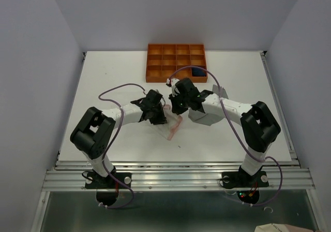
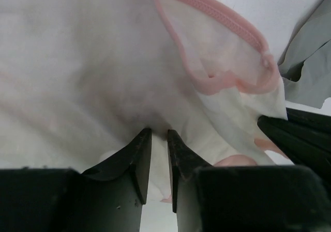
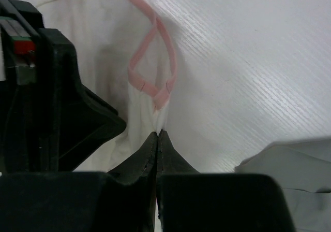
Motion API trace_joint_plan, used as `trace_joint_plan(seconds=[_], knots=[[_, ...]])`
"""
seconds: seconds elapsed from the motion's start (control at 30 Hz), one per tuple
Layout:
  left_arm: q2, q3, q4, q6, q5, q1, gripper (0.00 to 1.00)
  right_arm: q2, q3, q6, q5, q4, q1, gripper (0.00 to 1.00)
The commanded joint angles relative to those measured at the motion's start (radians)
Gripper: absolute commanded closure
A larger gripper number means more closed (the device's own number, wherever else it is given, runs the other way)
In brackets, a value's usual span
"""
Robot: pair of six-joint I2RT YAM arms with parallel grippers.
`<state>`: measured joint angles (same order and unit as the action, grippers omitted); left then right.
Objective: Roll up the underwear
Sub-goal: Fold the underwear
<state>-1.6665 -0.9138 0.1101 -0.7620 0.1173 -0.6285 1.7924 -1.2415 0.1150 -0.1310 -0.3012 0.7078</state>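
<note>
The thin pale pink-white underwear (image 1: 174, 127) lies crumpled at the table's middle, between my two grippers. In the left wrist view it fills the frame (image 2: 77, 61), its pink trim (image 2: 217, 82) looping at the right. My left gripper (image 2: 159, 132) presses its tips into the cloth, jaws a narrow gap apart, with cloth showing in the gap. My right gripper (image 3: 158, 133) is shut on a white edge of this underwear just below the pink trim loop (image 3: 155, 82). The grey underwear (image 1: 202, 119) lies right of it, partly under the right arm. The navy one (image 1: 198, 72) sits in the tray.
An orange tray (image 1: 176, 62) of several compartments stands at the back centre. The grey cloth (image 3: 295, 175) lies close to the right gripper's right side. The two gripper heads are nearly touching over the cloth. Bare white table (image 1: 114, 76) lies to the left and right.
</note>
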Motion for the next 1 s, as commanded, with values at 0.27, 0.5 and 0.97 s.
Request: trace_joint_plan(seconds=[0.27, 0.5, 0.97], knots=[[-0.039, -0.014, -0.024, -0.034, 0.004, -0.017, 0.91, -0.070, 0.028, 0.034, -0.143, 0.088, 0.028, 0.99], [0.003, -0.017, -0.010, -0.042, -0.014, -0.017, 0.91, -0.073, 0.051, 0.055, -0.136, 0.099, 0.038, 0.99], [0.293, 0.099, 0.163, -0.146, -0.180, -0.004, 0.82, -0.103, 0.059, 0.026, -0.085, 0.090, 0.038, 0.99]])
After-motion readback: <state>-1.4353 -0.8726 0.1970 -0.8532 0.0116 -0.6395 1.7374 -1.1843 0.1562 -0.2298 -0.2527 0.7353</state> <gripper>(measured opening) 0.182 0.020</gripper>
